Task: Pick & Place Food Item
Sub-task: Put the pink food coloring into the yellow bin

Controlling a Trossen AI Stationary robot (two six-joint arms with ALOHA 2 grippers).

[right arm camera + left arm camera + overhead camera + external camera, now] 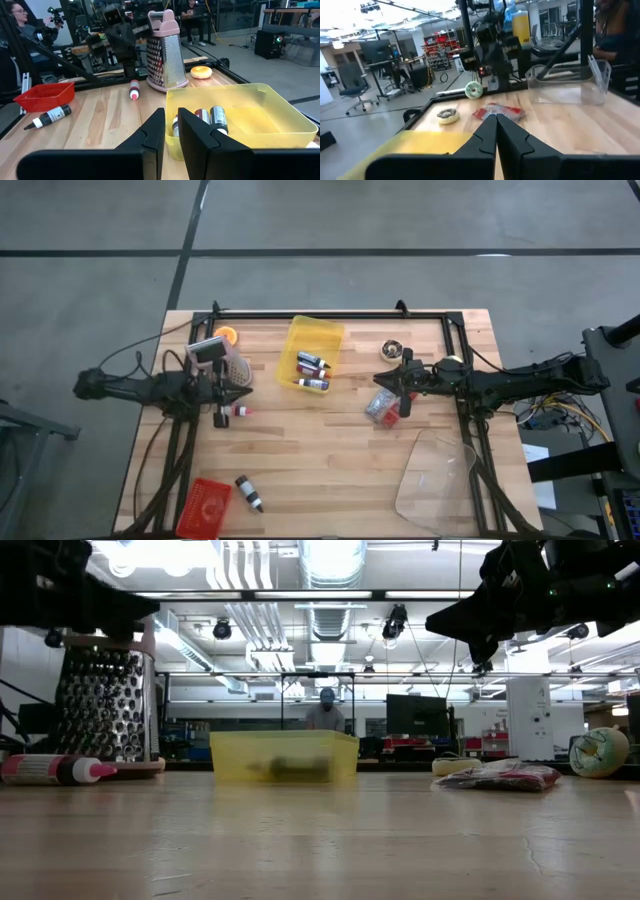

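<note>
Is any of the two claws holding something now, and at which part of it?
Nothing is held. The left claw is shut with nothing between its fingers. The right claw shows a narrow gap with nothing in it, above the table near the yellow bin.

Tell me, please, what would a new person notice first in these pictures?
Probably the yellow plastic bin at the table's middle back, with small dark bottles lying inside. Left of it stands a pink-handled metal box grater, with the left gripper hovering beside it. The right gripper hangs over a red-and-clear food packet.
</note>
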